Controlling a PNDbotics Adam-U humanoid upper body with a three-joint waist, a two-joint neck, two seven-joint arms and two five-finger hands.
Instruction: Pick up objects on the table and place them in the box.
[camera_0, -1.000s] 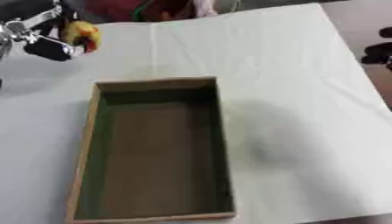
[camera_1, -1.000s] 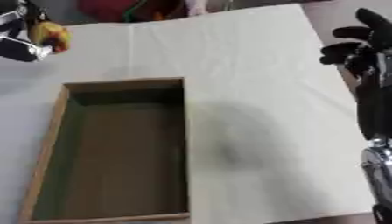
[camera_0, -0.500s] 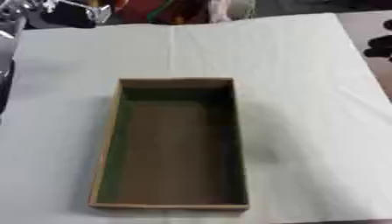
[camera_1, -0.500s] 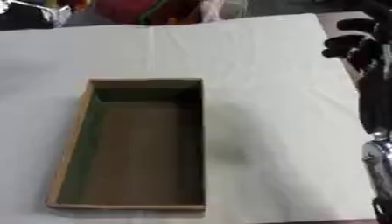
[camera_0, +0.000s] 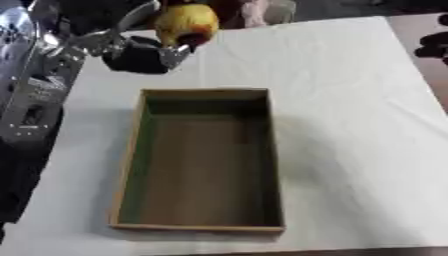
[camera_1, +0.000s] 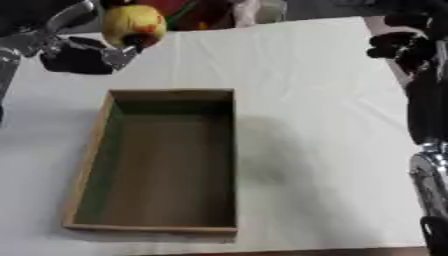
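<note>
A yellow and red round fruit (camera_0: 185, 24) hangs in the air beyond the far end of the box, with my left hand (camera_0: 140, 52) shut on it from the left. The wooden box (camera_0: 131, 150) lies lengthwise in the middle of the white cloth; its brown inside holds nothing that I can see. My right hand (camera_1: 404, 44) is up at the table's right edge, black fingers curled, nothing in it. The right forearm (camera_1: 429, 165) runs down the right side.
The table is covered by a white cloth (camera_0: 350, 125). Coloured shapes (camera_1: 210, 12) sit past the far edge, too blurred to name. My left arm's silver segment (camera_0: 35, 85) stands over the table's left side.
The camera has shifted between frames. My left hand with the fruit has come in from the far left corner toward the far end of the box. The right hand has stayed at the right edge.
</note>
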